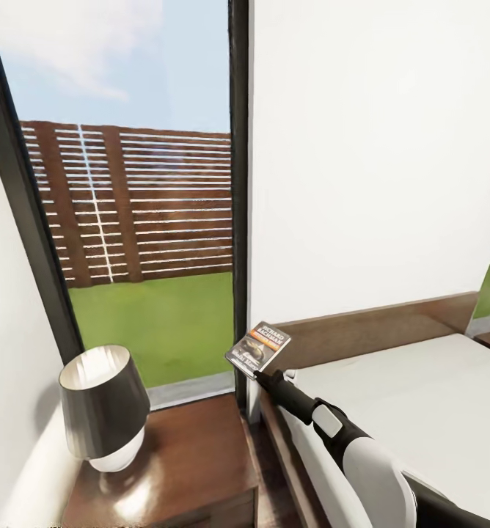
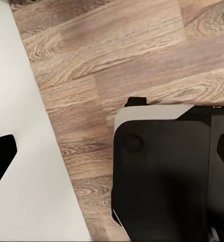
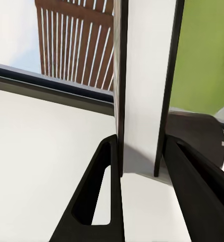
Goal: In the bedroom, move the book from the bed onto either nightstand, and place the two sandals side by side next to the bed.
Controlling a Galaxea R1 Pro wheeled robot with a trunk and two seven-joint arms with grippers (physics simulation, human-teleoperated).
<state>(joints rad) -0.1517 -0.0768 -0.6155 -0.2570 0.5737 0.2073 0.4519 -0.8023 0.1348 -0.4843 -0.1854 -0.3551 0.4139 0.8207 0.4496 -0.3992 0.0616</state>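
We see the book (image 1: 258, 351) at the centre of the head view, lifted clear of the bed (image 1: 421, 411) and held in the air by the right end effector (image 1: 257, 375), just in front of the dark window frame (image 1: 238, 191). In the right wrist view the two dark fingers (image 3: 96, 201) are closed on the book (image 3: 142, 101), which stands edge-on between them, so we read this as a firm pinch on its lower edge.

The nightstand (image 1: 194, 455) sits in the lower left of the head view, below and to the left of the book, with a lamp (image 1: 102, 407) standing on its left part. The bare wood to the right of the lamp looks like the natural place to set the book down.

We cannot tell the left end effector's state; its wrist view looks down at wooden floor (image 2: 117, 55) and the robot's dark base (image 2: 162, 176).

The risks we judge from here: swinging left could knock the book against the window frame or the lampshade, and a thin paperback held by one edge may pivot or slip if we release it too high above the nightstand.
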